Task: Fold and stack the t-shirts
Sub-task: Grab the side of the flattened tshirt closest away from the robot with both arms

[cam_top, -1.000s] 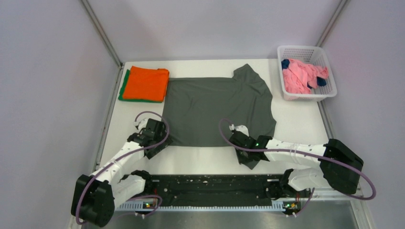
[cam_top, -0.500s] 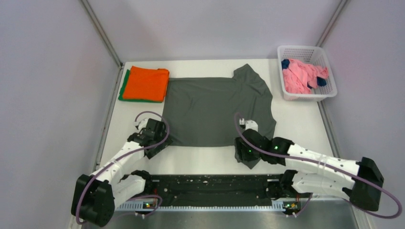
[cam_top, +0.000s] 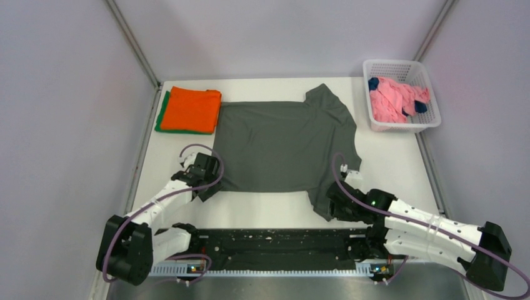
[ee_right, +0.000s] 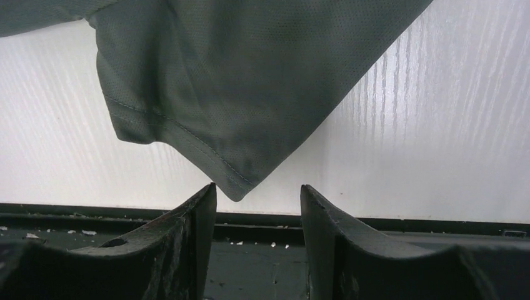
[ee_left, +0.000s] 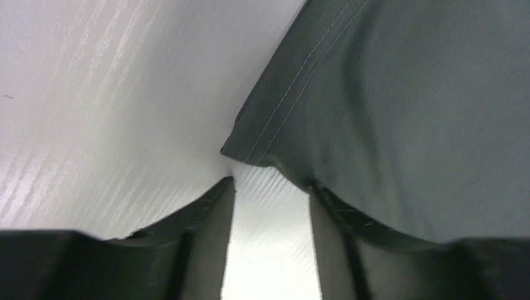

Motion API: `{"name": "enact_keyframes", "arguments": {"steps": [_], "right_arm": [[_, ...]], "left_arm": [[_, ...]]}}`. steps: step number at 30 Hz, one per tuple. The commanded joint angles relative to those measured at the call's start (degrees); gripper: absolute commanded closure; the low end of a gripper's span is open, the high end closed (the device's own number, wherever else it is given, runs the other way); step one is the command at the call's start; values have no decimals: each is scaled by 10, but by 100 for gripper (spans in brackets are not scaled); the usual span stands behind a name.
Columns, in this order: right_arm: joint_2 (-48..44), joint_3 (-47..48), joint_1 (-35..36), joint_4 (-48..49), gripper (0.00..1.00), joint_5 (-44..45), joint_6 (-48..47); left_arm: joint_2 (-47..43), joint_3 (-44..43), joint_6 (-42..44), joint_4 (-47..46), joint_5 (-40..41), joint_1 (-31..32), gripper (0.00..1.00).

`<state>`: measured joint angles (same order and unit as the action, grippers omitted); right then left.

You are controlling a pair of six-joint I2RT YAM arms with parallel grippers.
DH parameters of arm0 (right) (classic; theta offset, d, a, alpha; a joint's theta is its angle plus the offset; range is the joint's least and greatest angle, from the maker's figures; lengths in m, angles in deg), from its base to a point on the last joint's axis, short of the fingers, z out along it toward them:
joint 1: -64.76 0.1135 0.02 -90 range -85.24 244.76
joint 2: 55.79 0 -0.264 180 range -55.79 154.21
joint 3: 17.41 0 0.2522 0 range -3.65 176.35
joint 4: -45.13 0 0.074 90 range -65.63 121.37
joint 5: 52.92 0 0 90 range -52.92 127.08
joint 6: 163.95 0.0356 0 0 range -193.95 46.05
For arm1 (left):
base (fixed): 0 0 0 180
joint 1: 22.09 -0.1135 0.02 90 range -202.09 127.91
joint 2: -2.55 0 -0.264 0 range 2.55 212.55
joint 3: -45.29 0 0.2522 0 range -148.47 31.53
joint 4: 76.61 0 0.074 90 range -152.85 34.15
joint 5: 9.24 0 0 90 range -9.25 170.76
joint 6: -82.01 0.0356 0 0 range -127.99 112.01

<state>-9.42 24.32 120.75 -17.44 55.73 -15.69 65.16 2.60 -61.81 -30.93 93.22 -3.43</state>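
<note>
A dark olive-grey t-shirt [cam_top: 284, 144] lies spread flat on the white table. My left gripper [cam_top: 208, 180] sits at its near left hem corner [ee_left: 232, 150], jaws open. Bare table shows between the jaws [ee_left: 269, 182], and the right fingertip is over the cloth's edge. My right gripper [cam_top: 332, 201] is open at the near right. The pointed sleeve tip [ee_right: 234, 190] lies just ahead of its fingertips [ee_right: 257, 186], and nothing is pinched. A folded orange t-shirt [cam_top: 190, 107] rests on a folded green one [cam_top: 161, 117] at the far left.
A white lattice basket [cam_top: 400, 64] at the far right holds a crumpled pink t-shirt [cam_top: 394, 101] and a navy one [cam_top: 374, 82]. A black rail [cam_top: 275, 245] runs along the near table edge between the arm bases. Grey walls close in on both sides.
My right gripper has opened and slid right and nearer, from the shirt's near hem to the sleeve tip. My left gripper has edged up to the hem corner, its jaws narrower.
</note>
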Motion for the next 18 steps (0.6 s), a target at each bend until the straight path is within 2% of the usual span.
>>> {"name": "enact_keyframes", "arguments": {"steps": [1, 6, 9, 10, 12, 14, 18], "right_arm": [[-9, -24, -7, 22, 49, -22, 33], [21, -48, -7, 87, 56, -61, 26], [47, -47, -8, 97, 60, -57, 21], [53, -45, -8, 99, 65, -53, 21], [59, -39, -9, 97, 80, -44, 22], [54, -30, -10, 84, 100, -39, 30], [-1, -21, -10, 30, 100, -41, 48]], "left_arm": [[26, -9, 1, -55, 2, 0, 59], [67, -28, 3, -59, 14, -2, 100], [78, -34, 4, -54, 23, -2, 100], [75, -32, 3, -54, 23, -2, 100], [57, -23, 3, -55, 22, -2, 100], [30, -12, -1, -48, 26, -2, 100], [-47, 11, -10, -17, 33, -2, 100]]}}
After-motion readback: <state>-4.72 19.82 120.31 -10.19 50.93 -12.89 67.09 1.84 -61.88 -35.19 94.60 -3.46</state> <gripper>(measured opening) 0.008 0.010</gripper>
